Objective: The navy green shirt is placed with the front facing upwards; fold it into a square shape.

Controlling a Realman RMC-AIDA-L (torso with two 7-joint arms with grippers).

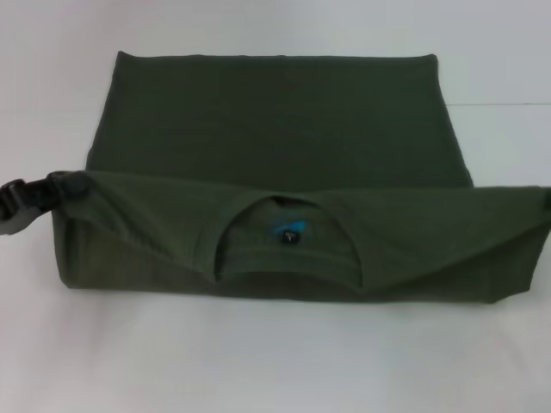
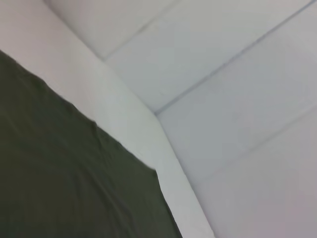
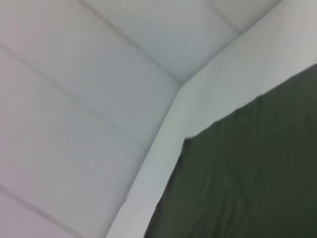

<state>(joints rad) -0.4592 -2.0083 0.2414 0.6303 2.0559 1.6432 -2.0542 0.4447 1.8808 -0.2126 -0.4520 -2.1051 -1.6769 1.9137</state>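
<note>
Shirt (image 1: 275,146) olive, near edge lifted, collar showing | left tool (image 1: 34,200) pinching corner | right tool likely off-frame

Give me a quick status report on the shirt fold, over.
Left tool shut on the navy green shirt at its left corner. Right tool off frame at the right corner. Collar end lifted, folding toward far hem. Nothing in the way.

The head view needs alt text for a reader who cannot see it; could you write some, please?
The navy green shirt lies partly folded on a white table, its near edge lifted with the collar showing. The left tool grips its left corner.
</note>
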